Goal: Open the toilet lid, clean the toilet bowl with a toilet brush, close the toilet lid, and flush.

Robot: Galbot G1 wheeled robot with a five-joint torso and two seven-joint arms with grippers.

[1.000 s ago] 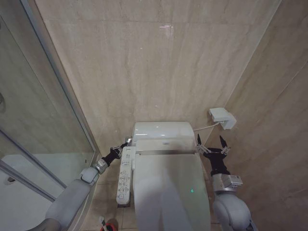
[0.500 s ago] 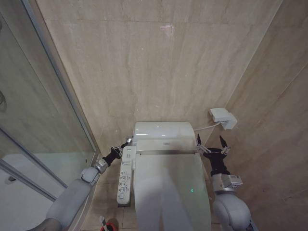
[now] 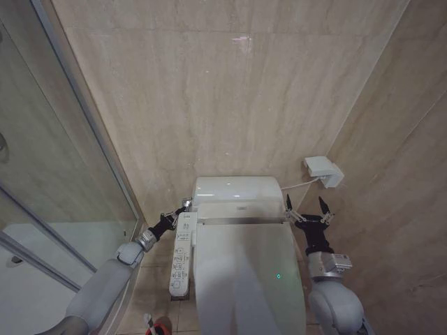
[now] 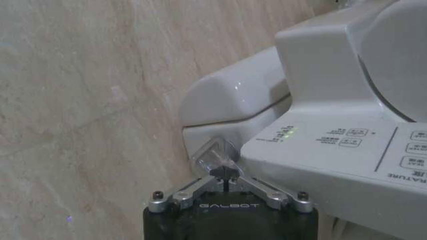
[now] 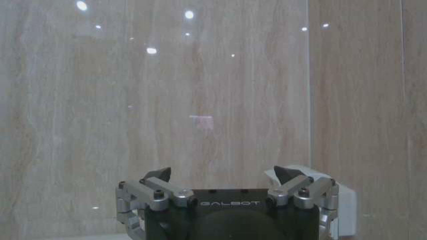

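Nothing has moved. The toilet lid stays down. The left gripper is still shut against the shiny flush lever. The right gripper waits beside the toilet, fingers spread.

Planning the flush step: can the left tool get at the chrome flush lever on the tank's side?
Probably yes. The left tool is shut, its tips already against the flush lever, wedged between tank and control panel; nothing blocks it.
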